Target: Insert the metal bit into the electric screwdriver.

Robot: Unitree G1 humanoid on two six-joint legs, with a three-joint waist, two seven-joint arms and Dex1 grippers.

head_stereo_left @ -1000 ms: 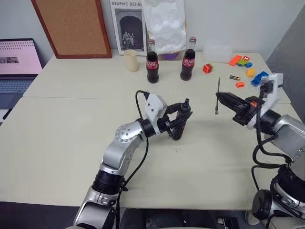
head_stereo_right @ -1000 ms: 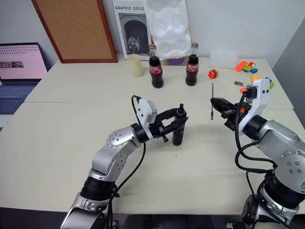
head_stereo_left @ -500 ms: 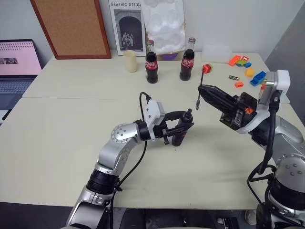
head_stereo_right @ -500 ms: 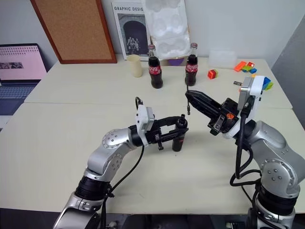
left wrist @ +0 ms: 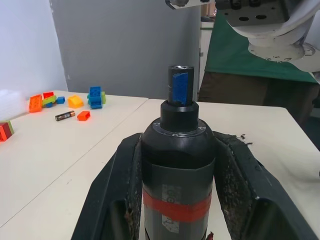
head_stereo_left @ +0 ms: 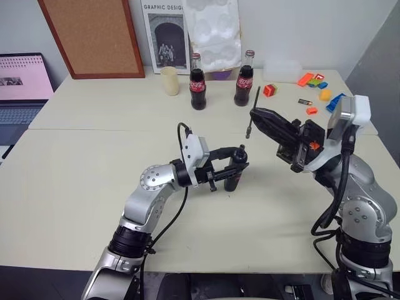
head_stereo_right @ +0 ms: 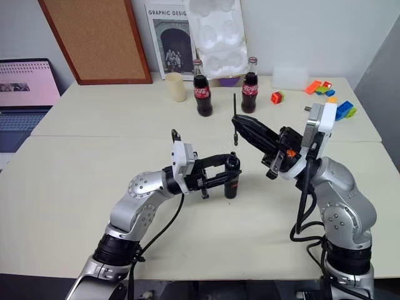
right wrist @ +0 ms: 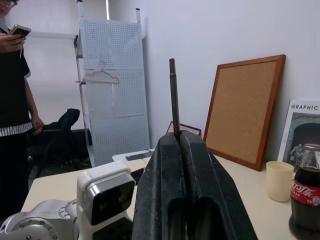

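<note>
The metal bit (head_stereo_left: 252, 113) stands pinched upright in the right gripper (head_stereo_left: 259, 116), just above the electric screwdriver (head_stereo_left: 232, 170), which the left gripper (head_stereo_left: 234, 167) clamps socket-up, seemingly to line both up.

An office or lab room: a wide cream tabletop (head_stereo_left: 75, 181), a brown framed corkboard (head_stereo_left: 94, 37) leaning on the white wall at its far edge, an open laptop (head_stereo_left: 22, 87), a white pegboard rack (right wrist: 112, 90).

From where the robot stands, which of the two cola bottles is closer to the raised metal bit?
The right cola bottle, the one nearer the toy bricks. The metal bit in the right gripper stands just in front of it; the left cola bottle stands farther off.
</note>
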